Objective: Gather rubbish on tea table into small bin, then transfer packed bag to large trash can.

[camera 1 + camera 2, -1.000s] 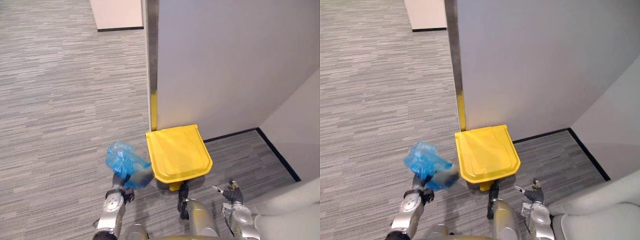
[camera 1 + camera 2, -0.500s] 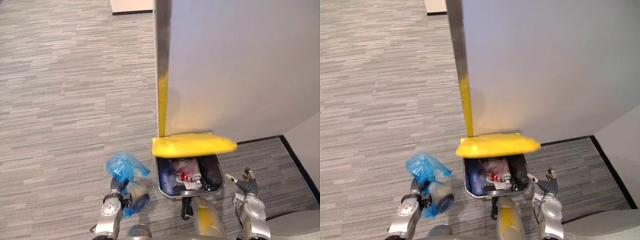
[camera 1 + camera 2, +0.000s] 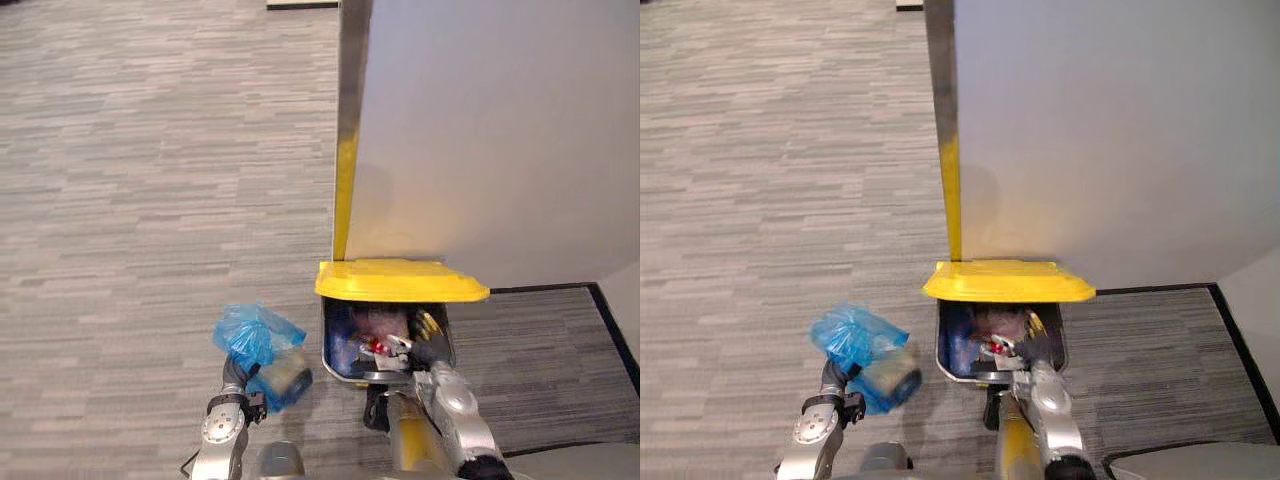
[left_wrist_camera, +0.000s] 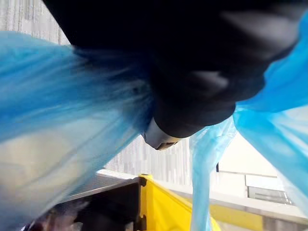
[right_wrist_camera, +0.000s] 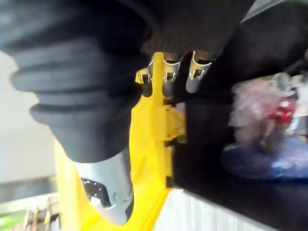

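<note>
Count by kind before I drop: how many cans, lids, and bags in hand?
trash can: 1
yellow lid: 1, raised
blue bag: 1, in the left hand
Total: 3

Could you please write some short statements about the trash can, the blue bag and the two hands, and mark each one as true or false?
1. The yellow lid of the trash can is raised. True.
2. The blue bag lies inside the trash can. False: the left hand holds it in the air beside the can, on the robot's left.
3. The trash can is empty. False: rubbish lies inside it.
4. The right hand is at the can's opening, under the lid. True.
</note>
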Tool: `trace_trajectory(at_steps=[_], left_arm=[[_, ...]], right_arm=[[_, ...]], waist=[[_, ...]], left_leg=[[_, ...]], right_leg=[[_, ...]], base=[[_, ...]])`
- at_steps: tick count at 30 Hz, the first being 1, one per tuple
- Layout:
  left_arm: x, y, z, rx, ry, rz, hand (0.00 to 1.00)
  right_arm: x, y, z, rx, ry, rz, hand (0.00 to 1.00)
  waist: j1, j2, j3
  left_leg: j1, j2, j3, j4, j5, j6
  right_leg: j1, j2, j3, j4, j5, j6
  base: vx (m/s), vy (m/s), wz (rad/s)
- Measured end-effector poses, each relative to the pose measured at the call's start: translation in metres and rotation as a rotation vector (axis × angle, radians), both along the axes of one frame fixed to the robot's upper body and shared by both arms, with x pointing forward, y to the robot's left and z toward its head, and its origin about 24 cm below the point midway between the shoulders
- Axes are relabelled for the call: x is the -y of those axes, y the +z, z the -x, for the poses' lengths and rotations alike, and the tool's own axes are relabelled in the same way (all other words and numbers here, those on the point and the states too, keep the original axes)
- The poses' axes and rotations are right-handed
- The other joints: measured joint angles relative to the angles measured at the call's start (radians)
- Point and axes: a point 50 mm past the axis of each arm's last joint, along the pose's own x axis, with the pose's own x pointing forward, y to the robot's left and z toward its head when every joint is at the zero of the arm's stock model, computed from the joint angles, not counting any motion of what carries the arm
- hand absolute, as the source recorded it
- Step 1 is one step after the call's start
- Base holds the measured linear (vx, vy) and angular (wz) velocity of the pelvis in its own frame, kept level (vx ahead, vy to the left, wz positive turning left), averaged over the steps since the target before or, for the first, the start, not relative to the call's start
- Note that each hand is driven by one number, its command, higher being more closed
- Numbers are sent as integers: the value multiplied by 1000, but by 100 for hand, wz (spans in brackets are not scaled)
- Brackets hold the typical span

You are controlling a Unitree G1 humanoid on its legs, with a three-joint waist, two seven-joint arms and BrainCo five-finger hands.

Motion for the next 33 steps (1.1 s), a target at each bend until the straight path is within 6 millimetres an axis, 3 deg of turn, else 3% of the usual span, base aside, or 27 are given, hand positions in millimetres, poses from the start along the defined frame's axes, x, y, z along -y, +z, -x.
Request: trace_trajectory(at_steps=[2, 5, 10, 14, 21, 27, 33], left_arm=[[1, 2, -1, 12, -2, -1, 100], [-2, 7, -4, 39, 6, -21, 100], [-13, 9, -8, 45, 3, -49, 100], [-9, 6, -18, 47, -17, -44, 100], [-3, 10, -31, 69, -51, -30, 100], [4, 16, -40, 100, -125, -37, 100], [12, 34, -58, 182, -171, -45, 100]], right_arm=[[1, 15, -13, 65, 29, 45, 0], [6, 40, -35, 156, 62, 117, 0], [23, 88, -73, 290, 91, 252, 0], [39, 120, -98, 343, 89, 358, 0], [66, 121, -108, 280, 39, 423, 0], [70, 121, -110, 266, 29, 433, 0], [73, 115, -111, 235, 23, 440, 0]], waist=[[18, -1, 1], [39, -10, 6], [43, -43, 29], [41, -47, 50], [31, -56, 90], [26, -57, 113], [12, -56, 125]], left_leg=[[-24, 1, -1, 2, -1, 0], [-66, 12, -31, 27, -21, -6], [-120, 27, -87, 28, -21, -6], [-121, 33, -112, 14, -13, -18], [-117, 35, -138, -11, -8, -20], [-124, 35, -141, -9, -6, -19], [-134, 22, -142, 1, 7, -43]], right_leg=[[-11, -4, -9, -13, 12, 7], [-18, 2, -16, -37, 40, 48], [-20, 62, 14, -136, 97, 31], [-20, 98, 17, -165, 109, 22], [-18, 118, 15, -184, 110, 24], [-18, 114, 12, -186, 113, 29], [-18, 99, 11, -180, 112, 30]], base=[[-126, -63, 22], [-128, -60, 18], [-86, -93, 6], [-16, -75, -15], [8, -34, -3], [19, 7, 3], [28, 43, 6]])
